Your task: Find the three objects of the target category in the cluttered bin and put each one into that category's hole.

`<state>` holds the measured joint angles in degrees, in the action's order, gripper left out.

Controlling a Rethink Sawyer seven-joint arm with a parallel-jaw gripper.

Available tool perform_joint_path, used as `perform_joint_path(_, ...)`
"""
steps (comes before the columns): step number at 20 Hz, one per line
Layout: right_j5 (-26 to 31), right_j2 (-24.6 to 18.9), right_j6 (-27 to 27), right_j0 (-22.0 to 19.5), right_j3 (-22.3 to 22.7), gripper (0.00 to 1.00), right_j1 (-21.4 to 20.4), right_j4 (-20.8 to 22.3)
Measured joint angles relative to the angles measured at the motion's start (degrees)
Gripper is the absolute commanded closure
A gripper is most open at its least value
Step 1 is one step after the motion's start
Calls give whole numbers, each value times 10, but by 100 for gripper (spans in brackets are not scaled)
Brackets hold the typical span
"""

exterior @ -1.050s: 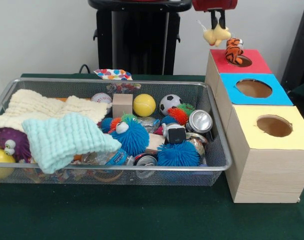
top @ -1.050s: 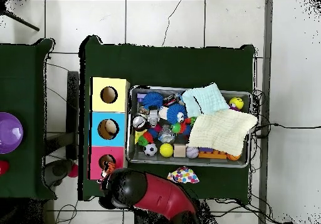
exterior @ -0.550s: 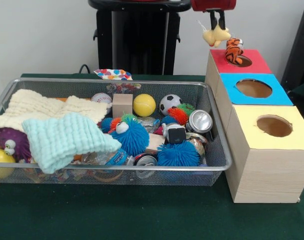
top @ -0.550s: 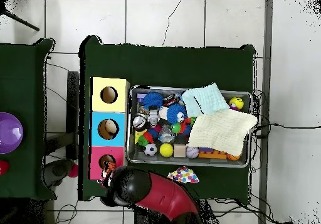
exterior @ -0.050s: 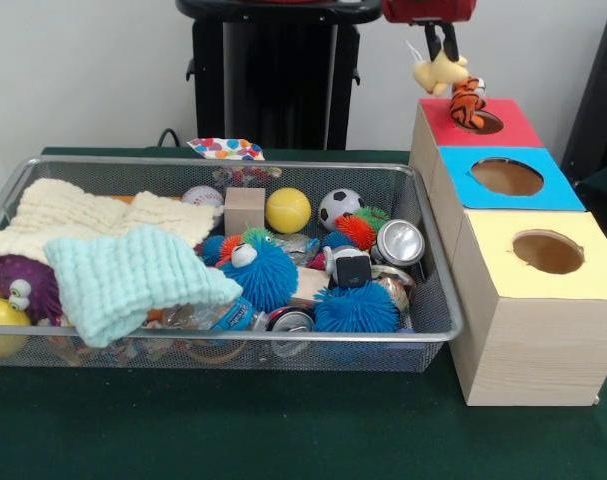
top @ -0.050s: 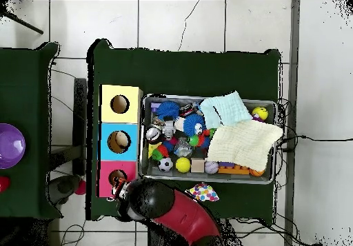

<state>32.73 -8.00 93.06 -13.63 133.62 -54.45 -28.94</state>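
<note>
My gripper [exterior @ -0.050s: 439, 50] hangs at the top of the front view, shut on a yellow plush toy. A separate orange striped plush tiger sits at the rim of the round hole [exterior @ -0.050s: 481, 122] in the red box [exterior @ -0.050s: 503, 132]. In the overhead view the arm [top @ -0.050s: 157, 202] covers the gripper, and the plush tiger [top @ -0.050s: 118, 185] shows at the edge of the red box [top @ -0.050s: 107, 174]. The wire bin [exterior @ -0.050s: 438, 290] holds several toys, balls and cans.
A blue box [exterior @ -0.050s: 558, 195] and a yellow box [exterior @ -0.050s: 523, 330] stand in a row with the red one, right of the bin. Two cloths, cream [exterior @ -0.050s: 73, 215] and mint [exterior @ -0.050s: 123, 280], cover the bin's left half. A dotted paper piece [exterior @ -0.050s: 226, 149] lies behind the bin.
The gripper and yellow plush toy have shifted slightly toward the red box's hole. In the overhead view the arm has swung a little to the right.
</note>
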Motion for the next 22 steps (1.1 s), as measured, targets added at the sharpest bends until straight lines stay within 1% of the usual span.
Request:
perform_joint_path(5,-15,-4,0,0,1,100,0,-19)
perform_joint_path(11,-32,-12,0,0,1,100,0,-29)
perform_joint_path(18,-60,-14,0,-1,1,100,0,-29)
perform_joint_path(22,-66,-14,0,-1,1,100,0,-29)
